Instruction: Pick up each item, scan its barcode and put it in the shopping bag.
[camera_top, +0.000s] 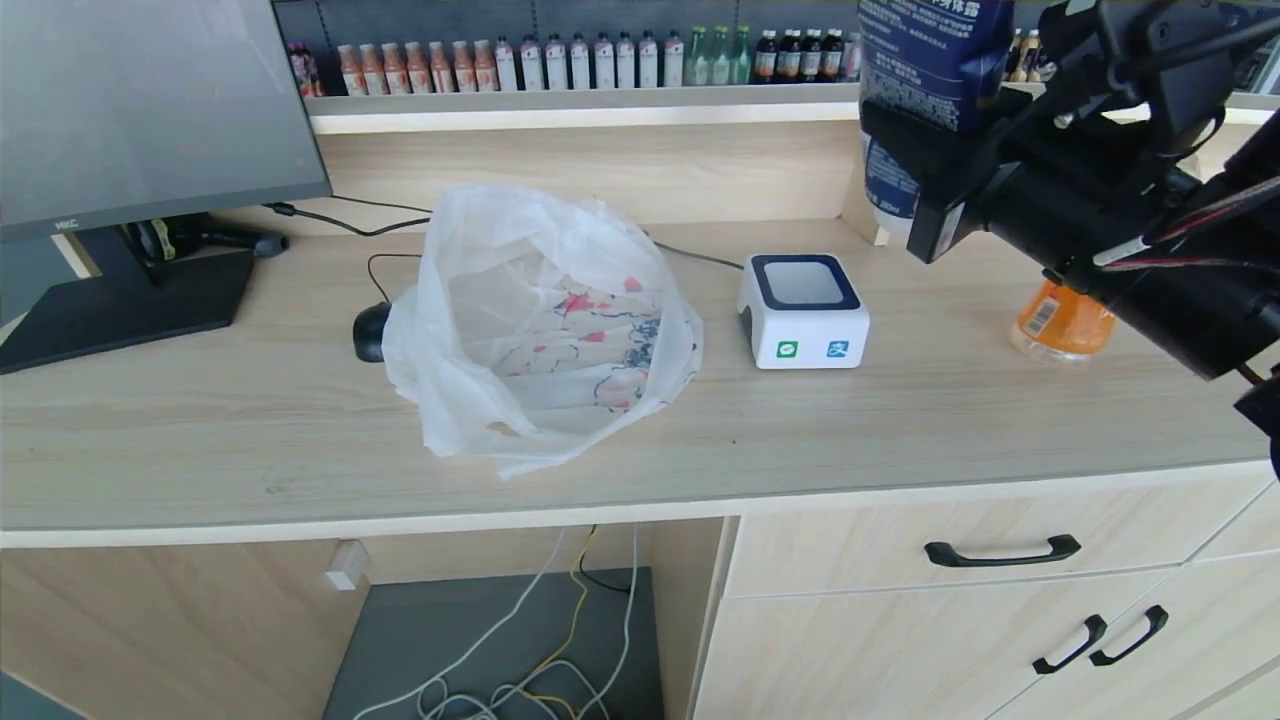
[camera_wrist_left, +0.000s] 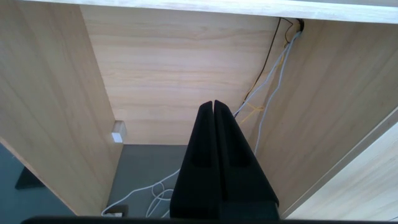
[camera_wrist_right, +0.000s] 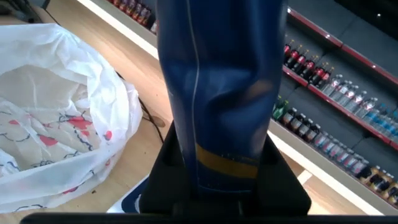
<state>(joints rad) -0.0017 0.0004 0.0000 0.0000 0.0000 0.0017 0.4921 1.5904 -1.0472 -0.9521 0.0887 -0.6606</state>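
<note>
A wooden counter carries a dark monitor at ten o'clock and a black mouse nearer the middle, at nine. A row of bottles lines the shelf at twelve. Drawers sit at five, loose cables at six.

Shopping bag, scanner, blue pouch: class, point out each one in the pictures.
Shopping bag (camera_top: 440, 300), head view, on its left wall.
Scanner (camera_top: 803, 310), head view, at the front edge of its top.
Blue pouch (camera_top: 930, 70), head view, on its printed face.
</note>
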